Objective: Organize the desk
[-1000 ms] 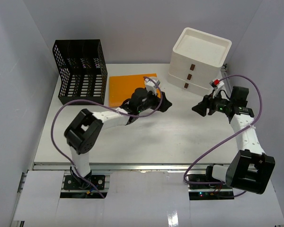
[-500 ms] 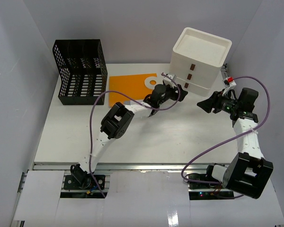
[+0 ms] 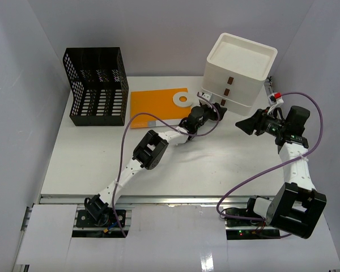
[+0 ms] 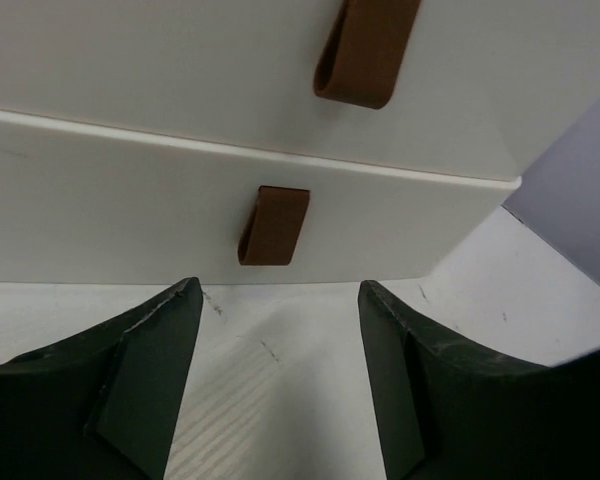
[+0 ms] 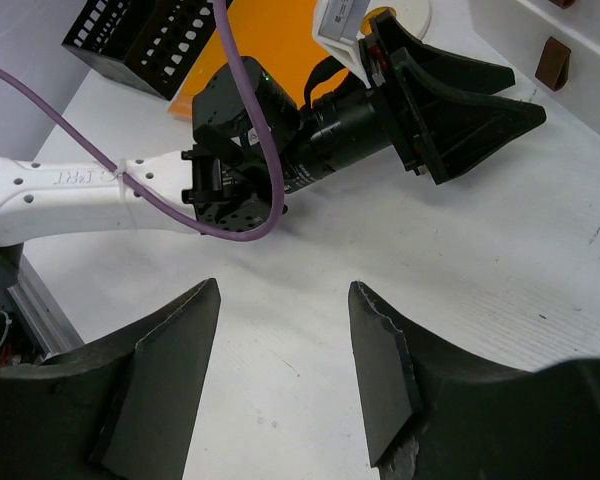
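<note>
The white desk [image 3: 175,164] holds a white three-drawer box [image 3: 238,71] at the back right. My left gripper [image 3: 217,111] is stretched out to the box's front, open and empty. In the left wrist view its jaws [image 4: 280,292] stand apart just short of the bottom drawer's brown handle [image 4: 273,225], not touching it. My right gripper [image 3: 241,126] is open and empty, hovering right of the left one and pointing left. In the right wrist view it [image 5: 283,290] faces the left gripper [image 5: 460,110].
A black mesh organizer [image 3: 96,85] stands at the back left. An orange folder [image 3: 156,106] lies beside it with a white ring [image 3: 182,100] on its right corner. The left arm's purple cable [image 3: 127,130] loops over the desk's middle.
The left arm has stretched right, bringing its gripper from beside the orange folder up to the drawer box. The right gripper drew back slightly to the right.
</note>
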